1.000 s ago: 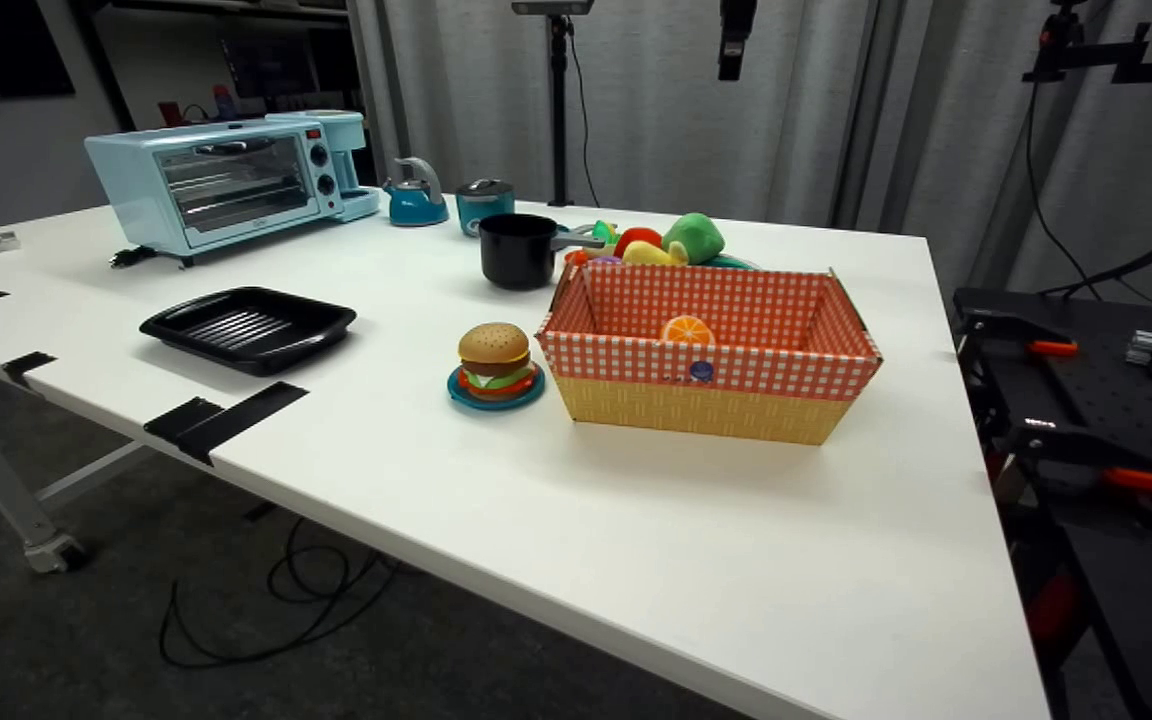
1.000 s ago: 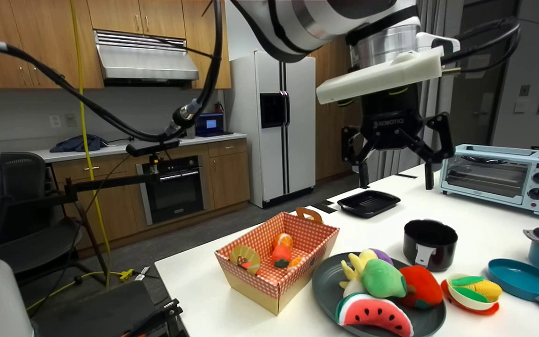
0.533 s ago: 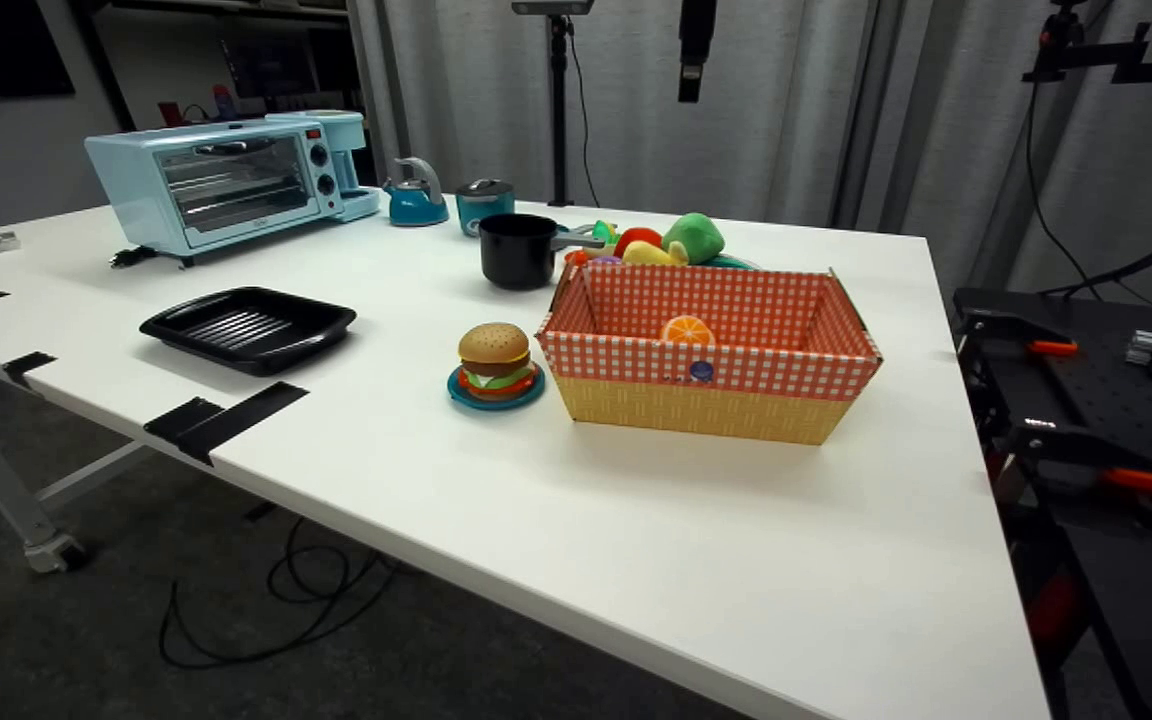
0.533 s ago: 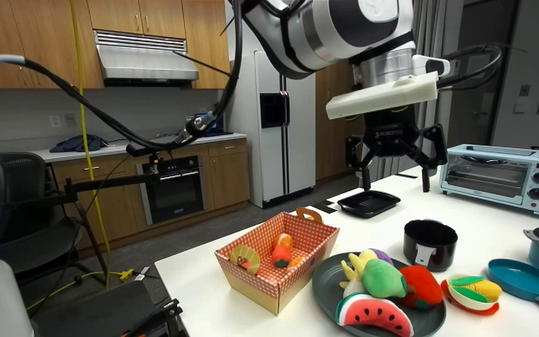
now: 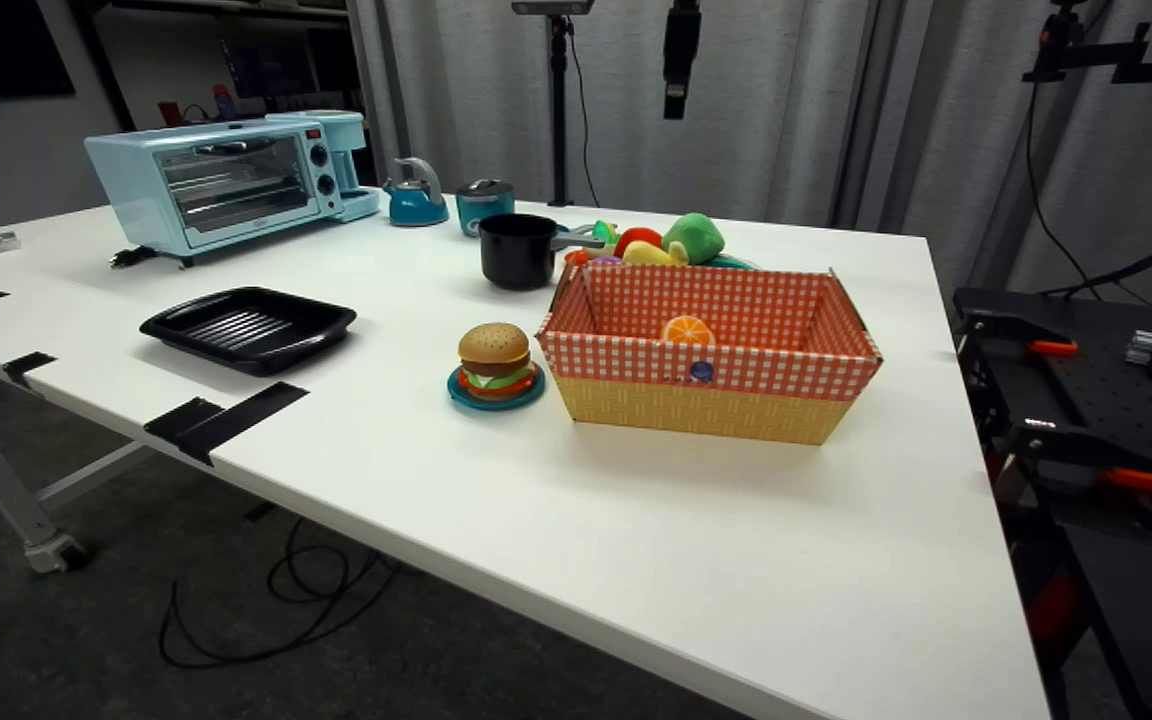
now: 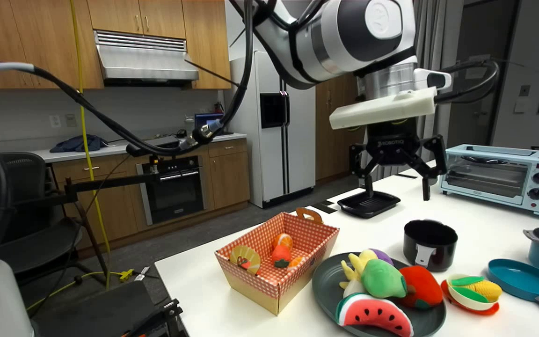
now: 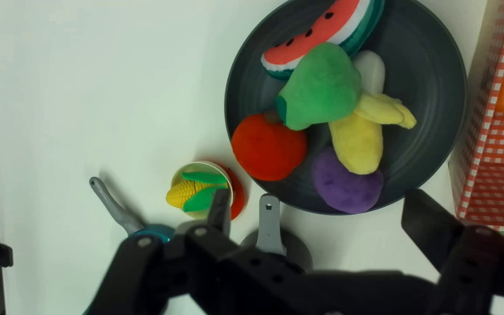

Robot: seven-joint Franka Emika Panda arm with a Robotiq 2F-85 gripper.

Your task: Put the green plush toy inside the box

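The green plush toy (image 6: 382,279), a pear-like lump, lies on top of other plush toys on a dark round plate (image 6: 328,299). It also shows in an exterior view (image 5: 696,238) and in the wrist view (image 7: 324,87). The box (image 6: 251,291), with red-and-white checked sides, stands beside the plate. It also shows in an exterior view (image 5: 696,410) and at the right edge of the wrist view (image 7: 475,175). It holds orange and red toys. My gripper (image 6: 397,195) is open and empty, high above the table. In the wrist view the fingers (image 7: 316,191) stand wide apart.
Around the green toy lie a watermelon slice (image 7: 317,33), a red toy (image 7: 269,148), a yellow toy (image 7: 359,144) and a purple toy (image 7: 348,183). Nearby stand a black pot (image 6: 431,243), a corn bowl (image 6: 473,292), a burger toy (image 5: 494,360) and a black tray (image 5: 248,330).
My gripper has come down through the air; in an exterior view its visible finger has also shifted left. It stays open. The toys and the box have not moved.
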